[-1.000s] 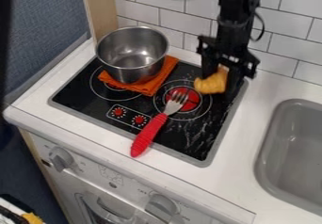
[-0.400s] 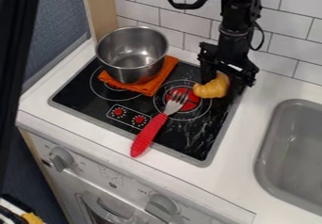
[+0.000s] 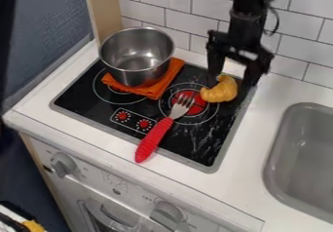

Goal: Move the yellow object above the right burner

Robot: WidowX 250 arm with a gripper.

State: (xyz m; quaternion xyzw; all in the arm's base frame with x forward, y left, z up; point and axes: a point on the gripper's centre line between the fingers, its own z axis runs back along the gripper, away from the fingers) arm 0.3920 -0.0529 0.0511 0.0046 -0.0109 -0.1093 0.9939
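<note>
White tiles [image 3: 179,21] stand behind the stovetop [image 3: 200,145] and croissant [image 3: 221,90].

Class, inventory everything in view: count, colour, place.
Curved pastry-like object: one, yellow, right of fork
Round metal pot: one, silver, on cloth
Flat cloth: one, orange, under pot
Fork: one, silver and red, across burner
Glossy stovetop: one, black, on counter
Round burner centre: one, red, beneath fork's tines
Round dials: two, red, stovetop front
Oven knobs: two, grey, below counter
Counter: one, white, middle
Rounded sink: one, grey, right
Wall tiles: several, white, top
Side wall: one, blue, left
Robot arm: one, black, upper right, jaws apart
</note>
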